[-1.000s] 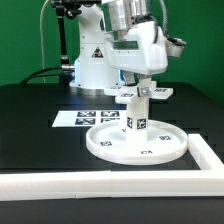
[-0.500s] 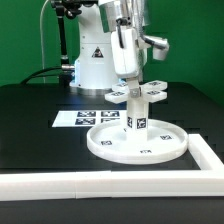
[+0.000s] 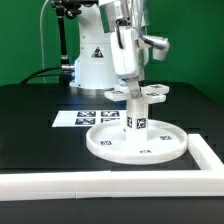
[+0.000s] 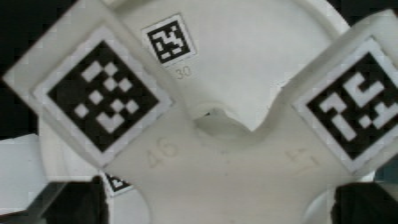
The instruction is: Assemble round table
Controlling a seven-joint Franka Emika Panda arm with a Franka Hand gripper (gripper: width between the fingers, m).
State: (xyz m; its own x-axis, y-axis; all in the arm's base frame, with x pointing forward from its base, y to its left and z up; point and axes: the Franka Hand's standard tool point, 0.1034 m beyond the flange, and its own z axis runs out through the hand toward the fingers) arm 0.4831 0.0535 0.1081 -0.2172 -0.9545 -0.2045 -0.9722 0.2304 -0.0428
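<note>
One cross-shaped piece [image 3: 138, 94] sits on top of the post [image 3: 137, 118], which stands upright, long axis vertical, at the middle of the round disc [image 3: 137, 143]. My gripper [image 3: 131, 84] is directly above, its jaws open around the cross, whose arms lie flat, spreading level and filling my wrist view [image 4: 214, 110].

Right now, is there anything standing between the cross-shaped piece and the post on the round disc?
Nothing visible does. In the exterior view the cross-shaped piece sits at the top of the post, which stands upright on the round disc. The gripper is directly above it. Whether the piece is fully seated cannot be told.
</note>
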